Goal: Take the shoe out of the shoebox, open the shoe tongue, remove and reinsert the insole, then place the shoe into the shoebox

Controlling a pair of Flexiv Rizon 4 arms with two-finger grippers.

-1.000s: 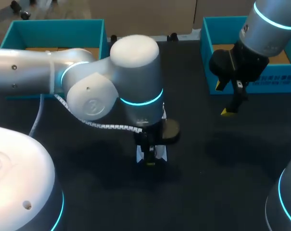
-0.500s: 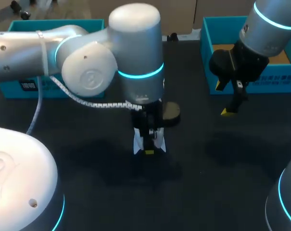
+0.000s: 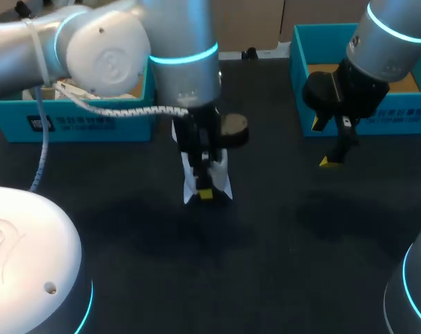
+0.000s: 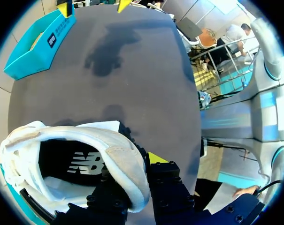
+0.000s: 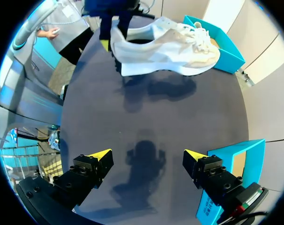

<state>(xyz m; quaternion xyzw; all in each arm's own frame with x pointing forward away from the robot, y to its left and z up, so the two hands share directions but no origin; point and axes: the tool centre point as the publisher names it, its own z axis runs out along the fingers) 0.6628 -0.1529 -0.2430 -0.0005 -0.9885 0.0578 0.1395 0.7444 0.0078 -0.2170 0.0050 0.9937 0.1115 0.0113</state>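
Observation:
A white shoe (image 3: 209, 177) hangs above the dark table, sole down, with my left gripper (image 3: 205, 189) shut on its heel collar. In the left wrist view one finger is inside the shoe (image 4: 80, 140) and the other is outside the heel, with a yellow tip showing; the dark insole lies inside. The right wrist view shows the shoe (image 5: 165, 47) side-on, laces pointing toward the left shoebox (image 5: 221, 42). My right gripper (image 3: 321, 144) hangs open and empty in front of the right box, well apart from the shoe, with nothing between its fingers (image 5: 97, 159).
A teal shoebox (image 3: 85, 120) stands at the back left, just behind the lifted shoe. A second teal box (image 3: 302, 83) stands at the back right, beside my right gripper. The dark table (image 3: 266, 250) stretches out in front.
My left arm has lifted the shoe higher above the table. The right arm has not moved.

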